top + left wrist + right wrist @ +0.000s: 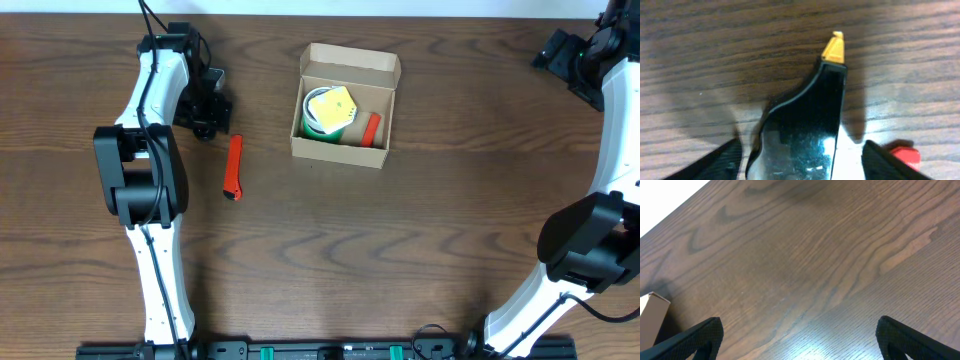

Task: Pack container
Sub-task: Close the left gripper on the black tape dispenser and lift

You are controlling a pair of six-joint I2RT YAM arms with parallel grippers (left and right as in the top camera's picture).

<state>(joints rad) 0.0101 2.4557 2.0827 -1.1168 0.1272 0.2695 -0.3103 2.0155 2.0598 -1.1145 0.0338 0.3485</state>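
The container [345, 104] is a tan cardboard box at the back middle of the table, lid flap open. Inside it are a green-and-white roll with a yellow piece on top [328, 108] and a red item [371, 128]. My left gripper [207, 115] is low over the table left of the box, open. Its fingers [800, 150] straddle a black tool with a yellow tip [810, 120] without gripping it. My right gripper [568, 55] is open and empty at the far right back, over bare wood [797, 330].
A red-and-black utility knife [233, 167] lies on the table just in front and to the right of my left gripper; its red end shows in the left wrist view [903, 156]. A corner of the box shows in the right wrist view [652, 312].
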